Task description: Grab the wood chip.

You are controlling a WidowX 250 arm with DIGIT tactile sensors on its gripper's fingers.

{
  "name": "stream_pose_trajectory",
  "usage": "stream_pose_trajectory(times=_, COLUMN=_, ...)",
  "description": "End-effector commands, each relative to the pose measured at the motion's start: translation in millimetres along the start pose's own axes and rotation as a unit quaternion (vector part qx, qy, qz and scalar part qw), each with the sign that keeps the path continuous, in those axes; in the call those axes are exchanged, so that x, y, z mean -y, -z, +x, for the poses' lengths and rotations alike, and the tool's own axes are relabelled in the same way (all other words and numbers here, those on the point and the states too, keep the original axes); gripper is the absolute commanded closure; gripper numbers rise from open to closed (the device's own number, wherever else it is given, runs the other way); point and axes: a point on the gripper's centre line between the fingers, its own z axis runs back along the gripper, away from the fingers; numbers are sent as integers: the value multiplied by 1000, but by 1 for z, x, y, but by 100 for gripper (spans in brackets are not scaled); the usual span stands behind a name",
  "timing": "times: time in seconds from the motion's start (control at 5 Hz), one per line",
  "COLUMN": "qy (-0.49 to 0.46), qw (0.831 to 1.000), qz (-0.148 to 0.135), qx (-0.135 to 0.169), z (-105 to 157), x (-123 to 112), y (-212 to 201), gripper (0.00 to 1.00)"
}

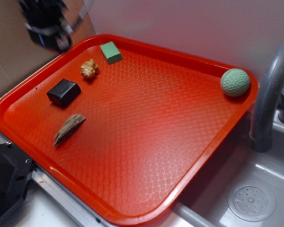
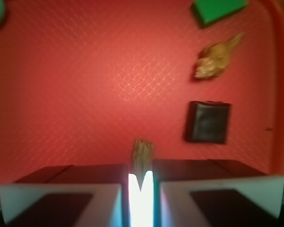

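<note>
1. The wood chip lies flat on the red tray, near its left edge.
2. A black block sits just beyond it, then a tan shell and a green block.
3. A green ball rests in the far right corner.
4. My gripper hangs above the tray's far left corner; whether my fingers are apart, I cannot tell.
</note>
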Motion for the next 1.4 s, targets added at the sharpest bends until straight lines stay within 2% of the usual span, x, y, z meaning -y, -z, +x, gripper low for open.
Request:
stream_pose_trajectory(times=0.0, qy=13, qw=999, qz=0, qx=33, z=-26, x=-17, y=53, gripper=0)
stream_pose_trajectory(times=0.2, qy=12, qw=1000, qz=-2, qx=16, z=-28, x=-20, y=75, gripper=0)
stream_pose_trajectory(times=0.4, qy=15, qw=1000, qz=-3, qx=-22, z=-33, x=-8, y=104, gripper=0)
stream_pose_trajectory(times=0.6, qy=30, qw=999, qz=-21, qx=-40, z=-34, x=1, y=120, gripper=0)
stream_pose_trajectory(times=0.8, qy=39, qw=998, qz=-15, qx=-52, z=-44, x=-5, y=131, gripper=0)
stream_pose_trajectory(times=1.0, qy=49, qw=996, qz=27, qx=-63, z=-44, x=-11, y=144, gripper=0)
stream_pose_trajectory(times=1.2, qy=53, qw=995, qz=44, qx=-72, z=-40, x=-17, y=153, gripper=0)
